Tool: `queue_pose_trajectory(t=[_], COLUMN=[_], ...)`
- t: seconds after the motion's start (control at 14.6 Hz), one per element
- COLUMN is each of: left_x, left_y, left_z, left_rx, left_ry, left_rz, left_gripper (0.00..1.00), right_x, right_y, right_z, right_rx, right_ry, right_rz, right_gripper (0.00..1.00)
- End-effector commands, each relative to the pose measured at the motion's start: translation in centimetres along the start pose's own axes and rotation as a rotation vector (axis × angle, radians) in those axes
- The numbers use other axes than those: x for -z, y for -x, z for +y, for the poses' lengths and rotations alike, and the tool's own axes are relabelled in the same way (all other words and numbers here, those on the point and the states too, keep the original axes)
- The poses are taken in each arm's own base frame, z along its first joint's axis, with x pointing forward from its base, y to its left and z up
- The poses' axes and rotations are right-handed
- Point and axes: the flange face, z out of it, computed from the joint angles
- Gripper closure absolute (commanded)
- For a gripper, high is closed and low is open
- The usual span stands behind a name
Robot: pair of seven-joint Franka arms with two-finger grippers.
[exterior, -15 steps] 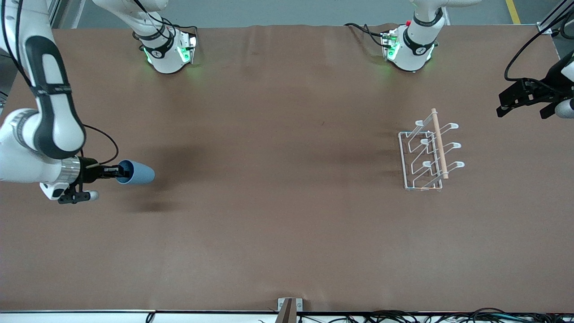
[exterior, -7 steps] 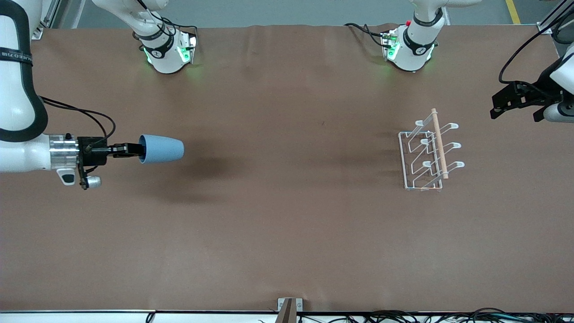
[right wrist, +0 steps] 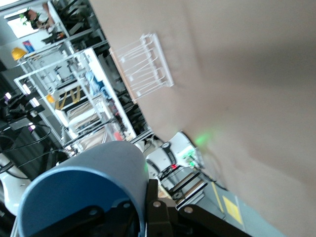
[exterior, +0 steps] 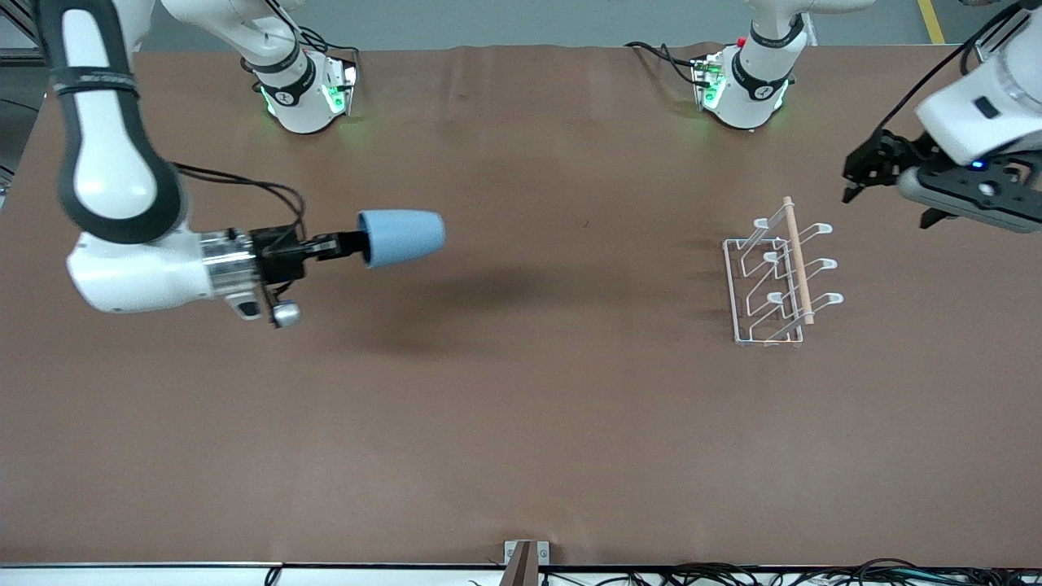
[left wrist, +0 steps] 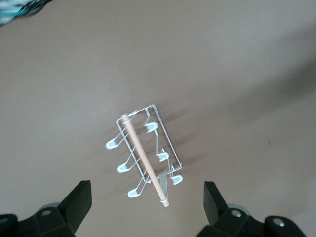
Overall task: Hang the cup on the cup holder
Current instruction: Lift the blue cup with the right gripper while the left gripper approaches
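Right gripper (exterior: 346, 242) grips the light-blue cup (exterior: 400, 238) by its rim, lying sideways above mid-worktop (exterior: 521, 407); carry it level, base toward the cup holder (exterior: 777, 277); left gripper (left wrist: 147, 203) waits spread wide above.

The right pincer (exterior: 352, 241) reaches level over the table, fingers clamped; the left pincer (exterior: 864, 165) hangs spread open.

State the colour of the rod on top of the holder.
Light wood; the rod on the white holder shows best in the front view.
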Motion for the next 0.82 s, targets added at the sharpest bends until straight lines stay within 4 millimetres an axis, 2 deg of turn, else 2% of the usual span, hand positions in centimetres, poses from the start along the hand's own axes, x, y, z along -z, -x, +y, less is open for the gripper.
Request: queue_pose_trajectory(t=[0.0, 0.14, 0.27, 0.41, 0.48, 0.62, 0.76], left_x=[0.5, 0.6, 0.5, 0.3, 0.3, -0.8, -2.3], left_y=[-0.6, -1.2, -2.0, -2.3, -2.3, -3.1, -4.1], left_z=[3.1, 6.4, 11.4, 17.9, 20.3, 22.4, 22.8], left_rx=[-0.147, -0.195, -0.337, -0.501, -0.542, -0.559, -0.555], left_ry=[0.016, 0.112, 0.133, 0.139, 0.148, 0.215, 0.287], left_rz=[-0.005, 0.016, 0.017, 0.013, 0.017, 0.017, 0.024], left_gripper=[0.0, 0.0, 0.0, 0.0, 0.0, 0.0, 0.0], right_x=[-3.9, -7.5, -11.1, -14.3, -15.5, -17.7, -18.8], right_y=[0.4, 0.4, -0.1, -0.1, -0.1, 0.1, 0.2], right_z=[-0.4, -0.8, -0.8, -1.0, -1.0, -1.1, -0.8], right_rx=[-0.027, -0.051, -0.077, -0.073, -0.056, -0.06, -0.052], right_ry=[-0.081, -0.135, -0.188, -0.189, -0.175, -0.18, -0.177], right_rz=[-0.037, -0.031, -0.028, -0.002, 0.023, 0.017, 0.007], right_gripper=[1.0, 1.0, 1.0, 1.0, 1.0, 0.99, 0.99])
